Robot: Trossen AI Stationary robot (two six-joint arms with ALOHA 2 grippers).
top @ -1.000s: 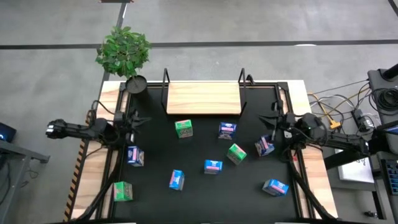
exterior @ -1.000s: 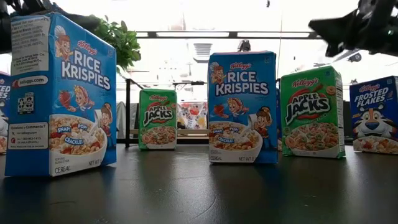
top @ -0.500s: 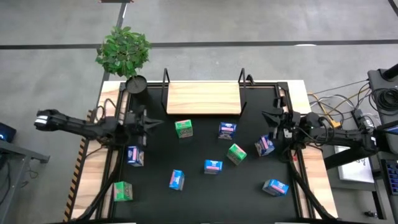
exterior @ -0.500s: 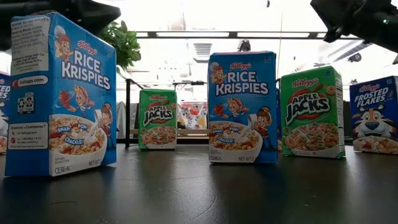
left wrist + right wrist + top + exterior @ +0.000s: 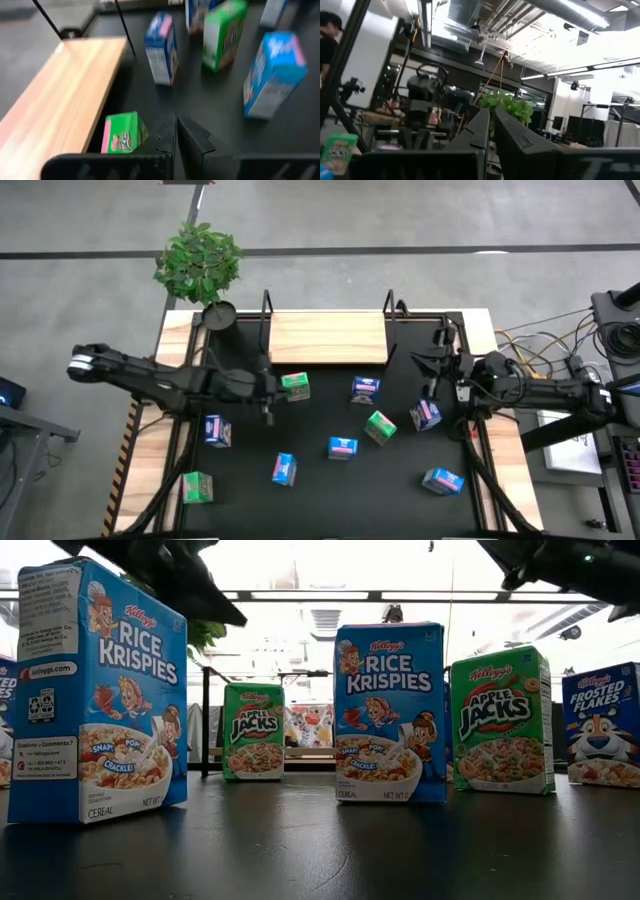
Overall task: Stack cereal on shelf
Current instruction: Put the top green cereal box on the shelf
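A: Table [image 5: 320,480] first: black top, pale wood strips down both sides. What do you have on it?

B: I see the shelf [image 5: 327,338], a light wood board with thin black uprights, at the far edge with nothing on it, and a potted plant [image 5: 199,262] at its left corner. My left arm reaches in from the left, and the left gripper [image 5: 268,388] hovers just beside the green Apple Jacks carton [image 5: 295,386], right in front of the shelf. Its fingers are pressed together, holding nothing.

A: And the other arm?

B: I have the right gripper [image 5: 425,363] raised near the shelf's right end, fingers together too, empty, pointing out at the room.

A: Cereal?

B: All on the tabletop, none shelved. A blue carton [image 5: 365,389] sits by the green one; another green [image 5: 380,427], a Frosted Flakes [image 5: 425,415], and blue ones [image 5: 343,448] lie mid-table; one green carton [image 5: 198,487] rests near the black top's left edge
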